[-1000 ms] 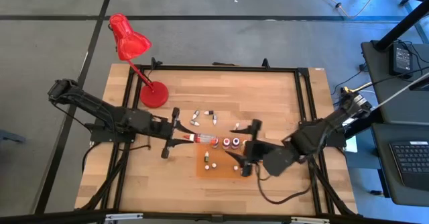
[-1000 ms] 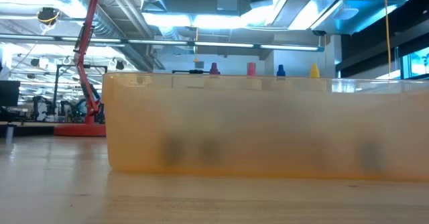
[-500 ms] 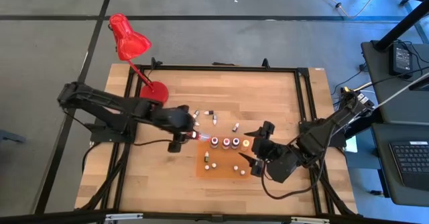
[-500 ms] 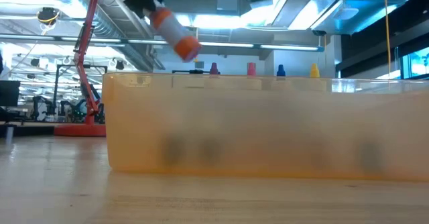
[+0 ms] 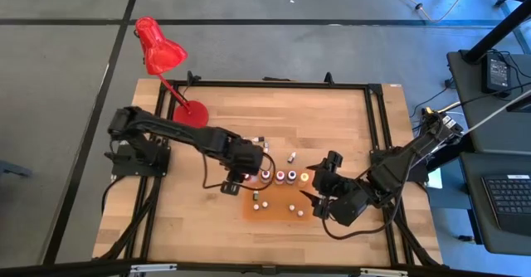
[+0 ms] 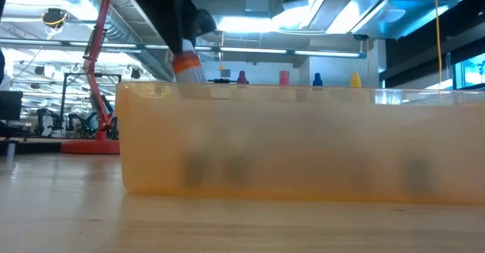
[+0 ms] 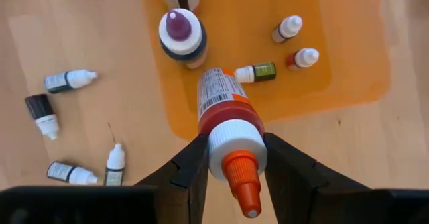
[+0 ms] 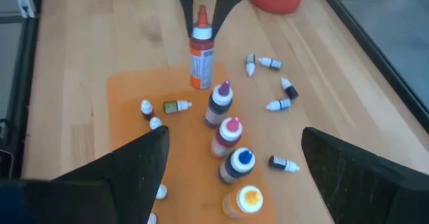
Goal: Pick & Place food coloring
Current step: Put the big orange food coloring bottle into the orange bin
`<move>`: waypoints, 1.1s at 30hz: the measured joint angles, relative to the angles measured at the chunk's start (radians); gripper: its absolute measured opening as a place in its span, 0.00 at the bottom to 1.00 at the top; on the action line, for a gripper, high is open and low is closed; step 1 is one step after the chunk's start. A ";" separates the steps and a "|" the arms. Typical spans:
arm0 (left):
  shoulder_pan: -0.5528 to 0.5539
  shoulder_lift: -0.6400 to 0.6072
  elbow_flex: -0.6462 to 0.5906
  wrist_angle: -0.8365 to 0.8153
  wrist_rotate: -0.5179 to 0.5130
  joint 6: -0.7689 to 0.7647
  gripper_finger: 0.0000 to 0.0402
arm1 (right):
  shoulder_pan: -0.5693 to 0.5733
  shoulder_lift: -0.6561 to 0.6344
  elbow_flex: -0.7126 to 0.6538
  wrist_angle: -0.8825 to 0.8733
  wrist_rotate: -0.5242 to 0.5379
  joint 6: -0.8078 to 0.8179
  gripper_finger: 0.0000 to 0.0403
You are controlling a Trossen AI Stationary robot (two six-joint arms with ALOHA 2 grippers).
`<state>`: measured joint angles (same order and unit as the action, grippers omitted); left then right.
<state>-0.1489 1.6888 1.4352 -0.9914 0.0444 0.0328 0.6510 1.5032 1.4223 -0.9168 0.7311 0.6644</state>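
My left gripper is shut on a red food coloring bottle with a white collar and orange nozzle, held upright over the left end of the orange mat. Four squat bottles stand in a row on the mat, with the purple-tipped one nearest the held bottle. Small white-capped droppers lie on the mat and others lie on the wood. My right gripper is open and empty at the mat's right end. My left gripper pinches the bottle's white collar, just below the orange nozzle, between its two fingers. The fingers come from above, pointing down. The bottle hangs upright, nozzle up, its base at the mat's edge; whether it touches the mat, I cannot tell.
The red desk lamp's base stands at the table's far left, its head beyond the edge. A black frame runs along the table's far and right sides. Bare wood lies near and to the left of the mat.
My left gripper has gone toward the table's right edge and down to the mat's left end. It has tipped the red bottle from lying level to standing upright, nozzle up. My right gripper has drawn back a little toward the right edge.
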 joint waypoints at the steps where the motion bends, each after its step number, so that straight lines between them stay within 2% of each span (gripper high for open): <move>1: 0.000 0.020 0.016 -0.013 0.000 0.008 0.30 | 0.000 0.000 0.000 -0.012 0.000 0.013 0.84; 12: 0.001 0.132 0.062 -0.068 -0.043 0.015 0.31 | 0.000 0.000 0.000 -0.052 -0.028 0.041 0.84; 18: 0.002 0.149 0.061 -0.080 -0.080 0.014 0.31 | 0.000 0.000 0.000 -0.054 -0.029 0.039 0.84; 33: 0.003 0.158 0.060 -0.082 -0.081 0.019 0.35 | 0.000 0.001 0.000 -0.055 -0.054 0.038 0.84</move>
<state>-0.1459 1.8465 1.4956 -1.0737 -0.0364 0.0516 0.6514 1.5040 1.4223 -0.9714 0.6769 0.7021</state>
